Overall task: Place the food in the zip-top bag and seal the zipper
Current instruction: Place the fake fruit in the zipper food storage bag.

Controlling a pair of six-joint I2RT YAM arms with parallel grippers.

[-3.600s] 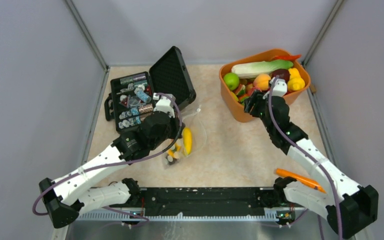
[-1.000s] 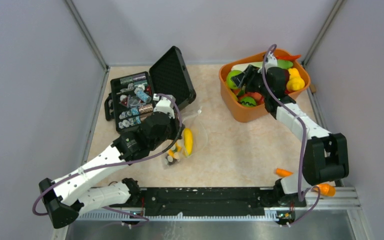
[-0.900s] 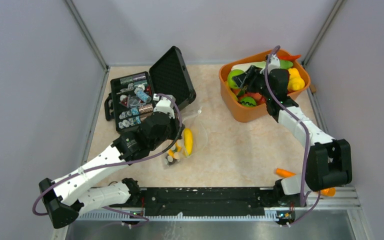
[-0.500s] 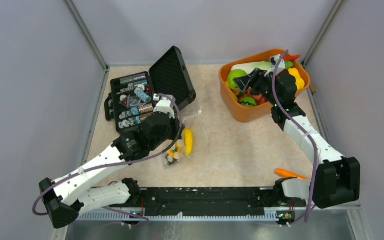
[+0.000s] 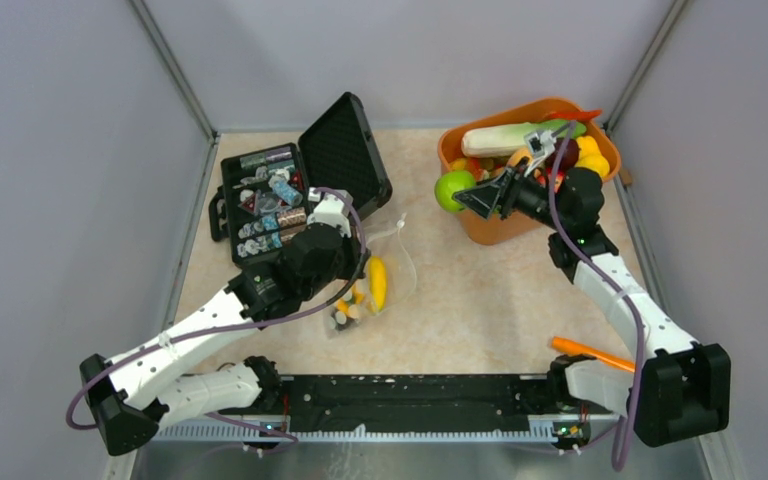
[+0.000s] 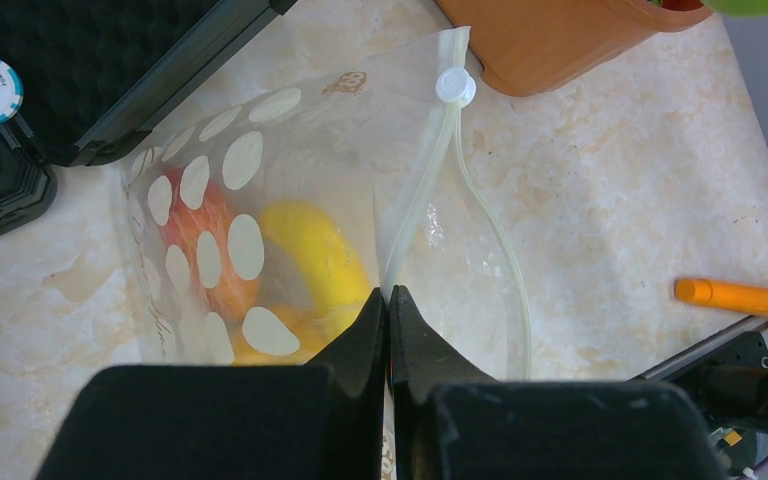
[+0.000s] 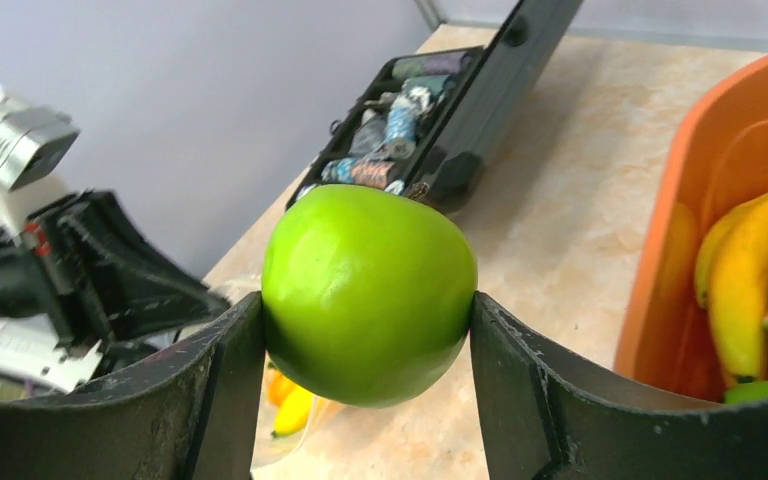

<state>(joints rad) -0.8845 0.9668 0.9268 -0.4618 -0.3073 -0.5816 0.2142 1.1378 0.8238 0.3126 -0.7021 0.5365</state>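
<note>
Item: the table (image 5: 480, 300). We logged the open case (image 5: 265, 205) at rear left, its lid (image 5: 345, 150) raised on the right side. The tub (image 5: 500, 230) stood at rear right, with food (image 5: 505, 139) heaped in it. The zip-top bag (image 5: 400, 262) lay in front of the case, with a few pieces inside, perhaps four; we could not part them clearly. The left gripper (image 6: 388, 312) sat on the zipper (image 6: 415, 200) edge. The right gripper (image 5: 475, 196) held a round fruit (image 5: 451, 189) just left of the tub's rim. A stick-like piece (image 5: 595, 354) lay at front right, beside the right arm's base.
</note>
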